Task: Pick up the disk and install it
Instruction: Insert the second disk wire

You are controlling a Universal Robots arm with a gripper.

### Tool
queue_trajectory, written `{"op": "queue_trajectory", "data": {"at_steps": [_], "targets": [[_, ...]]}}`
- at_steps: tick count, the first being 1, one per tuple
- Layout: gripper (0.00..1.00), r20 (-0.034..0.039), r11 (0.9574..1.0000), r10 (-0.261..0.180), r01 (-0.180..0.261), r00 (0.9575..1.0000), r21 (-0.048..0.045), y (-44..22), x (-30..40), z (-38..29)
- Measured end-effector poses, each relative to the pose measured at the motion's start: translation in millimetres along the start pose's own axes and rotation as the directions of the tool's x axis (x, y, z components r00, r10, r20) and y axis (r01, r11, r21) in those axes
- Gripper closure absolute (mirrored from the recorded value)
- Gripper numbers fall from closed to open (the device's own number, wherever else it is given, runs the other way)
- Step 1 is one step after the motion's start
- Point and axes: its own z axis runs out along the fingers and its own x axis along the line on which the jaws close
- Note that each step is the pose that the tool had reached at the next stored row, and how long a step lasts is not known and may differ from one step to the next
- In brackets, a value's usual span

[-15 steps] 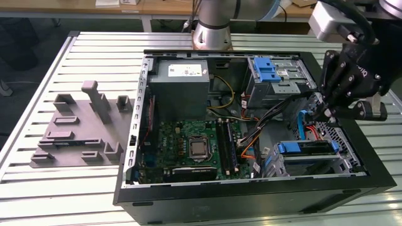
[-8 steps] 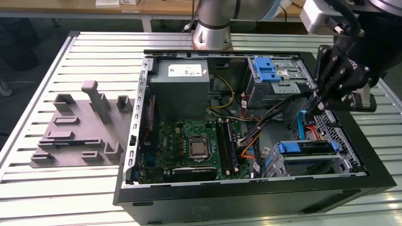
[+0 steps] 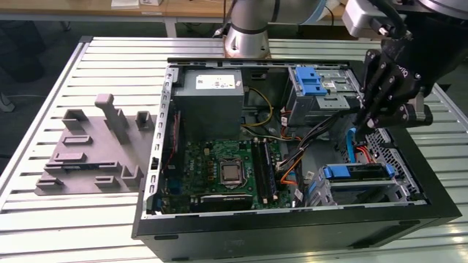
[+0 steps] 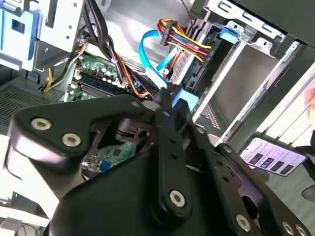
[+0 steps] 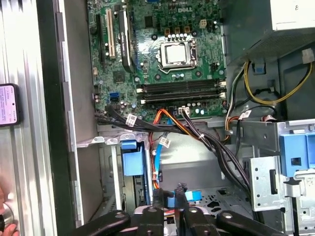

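Observation:
The disk [image 3: 362, 171] lies in the lower drive bay of the open computer case [image 3: 292, 230], at the exterior view's right. Its blue carrier end [image 5: 133, 158] shows in the first wrist view. My gripper [image 3: 363, 125] hangs over the case just behind that bay. Its fingers [image 5: 179, 194] stand close together above the blue connector [image 5: 192, 195] at the end of a blue flat cable [image 3: 351, 145]. The second wrist view has the same blue piece [image 4: 186, 101] at my gripper [image 4: 167, 98] tips.
A silver cage with a blue latch [image 3: 316, 82] stands at the back of the case, beside the grey power supply box [image 3: 212, 101]. The motherboard [image 3: 227, 170] and cable bundles [image 5: 197, 132] lie below. A grey fixture [image 3: 95, 148] sits on the slatted table [image 3: 44, 219].

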Motion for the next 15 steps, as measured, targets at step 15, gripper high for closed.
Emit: {"op": "queue_trajectory", "data": {"at_steps": [15], "targets": [[0.78,-0.0364,0.9996,0.005,-0.004,0.9993,0.0281,1.0,-7.1,16.0]]}}
